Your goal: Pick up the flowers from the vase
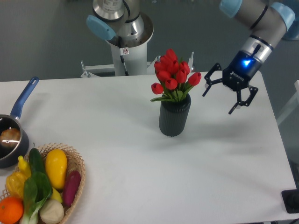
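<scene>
A bunch of red tulips, the flowers (173,74), stands upright in the dark grey ribbed vase (174,116) near the middle of the white table. Green leaves spread over the vase's mouth. My gripper (217,102) hangs in the air to the right of the blooms, about level with them, a short gap away. Its black fingers (208,84) are spread wide and hold nothing.
A blue-handled saucepan (13,131) sits at the table's left edge. A wicker basket (70,158) of vegetables and fruit fills the front left corner. The arm's white base column (127,46) stands behind the table. A black object (291,200) sits at the front right edge.
</scene>
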Action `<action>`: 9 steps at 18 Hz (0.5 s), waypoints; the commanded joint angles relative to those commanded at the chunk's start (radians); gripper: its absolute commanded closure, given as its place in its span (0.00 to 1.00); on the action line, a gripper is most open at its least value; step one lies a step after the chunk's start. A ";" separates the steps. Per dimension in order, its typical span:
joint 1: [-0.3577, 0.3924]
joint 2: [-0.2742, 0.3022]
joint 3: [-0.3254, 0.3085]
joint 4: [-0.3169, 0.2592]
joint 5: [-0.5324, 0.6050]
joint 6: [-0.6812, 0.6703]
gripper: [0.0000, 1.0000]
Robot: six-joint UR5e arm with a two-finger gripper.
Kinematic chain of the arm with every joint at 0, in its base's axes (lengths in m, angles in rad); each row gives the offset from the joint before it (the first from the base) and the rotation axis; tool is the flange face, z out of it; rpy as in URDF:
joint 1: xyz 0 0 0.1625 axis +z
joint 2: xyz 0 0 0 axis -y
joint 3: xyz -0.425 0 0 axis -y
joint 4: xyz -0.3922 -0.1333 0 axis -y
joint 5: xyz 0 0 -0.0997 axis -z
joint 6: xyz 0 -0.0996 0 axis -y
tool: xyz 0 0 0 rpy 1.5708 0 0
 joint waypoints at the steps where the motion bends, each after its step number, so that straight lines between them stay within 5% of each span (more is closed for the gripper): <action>1: 0.000 0.002 0.003 -0.008 0.012 0.008 0.00; 9: 0.048 0.023 0.011 -0.149 0.089 0.120 0.00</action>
